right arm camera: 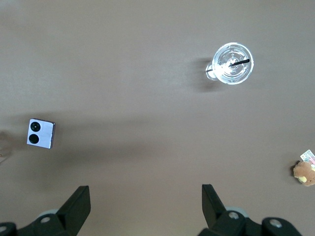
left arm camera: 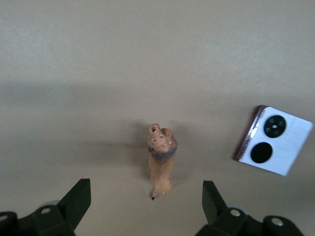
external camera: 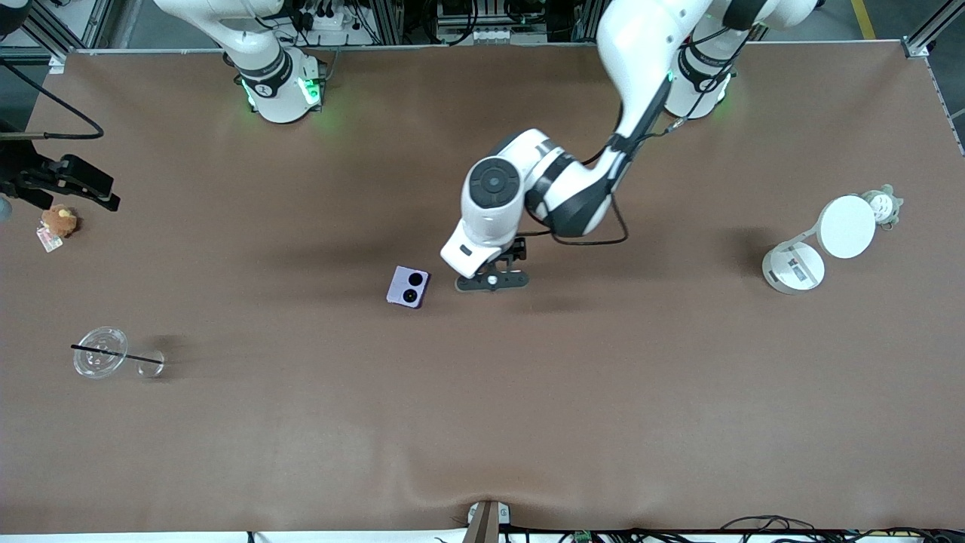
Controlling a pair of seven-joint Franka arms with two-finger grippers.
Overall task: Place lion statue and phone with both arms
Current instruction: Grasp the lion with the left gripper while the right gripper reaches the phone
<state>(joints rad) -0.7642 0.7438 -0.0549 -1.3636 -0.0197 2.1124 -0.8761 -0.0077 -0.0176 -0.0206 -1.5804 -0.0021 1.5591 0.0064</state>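
I see the phone [external camera: 408,286] mid-table, lion statue [left arm camera: 160,164] just beside it toward the left arm's end, under my left gripper [external camera: 491,280], desk lamp [external camera: 818,245] well apart.

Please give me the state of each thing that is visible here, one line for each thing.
lion statue: on the table, not gripped
phone: folded shut, lying flat, cameras up
left gripper: open, over the lion statue
right gripper: open, empty, waiting high at its end
plastic cup: upright, straw standing in it
desk lamp: standing upright
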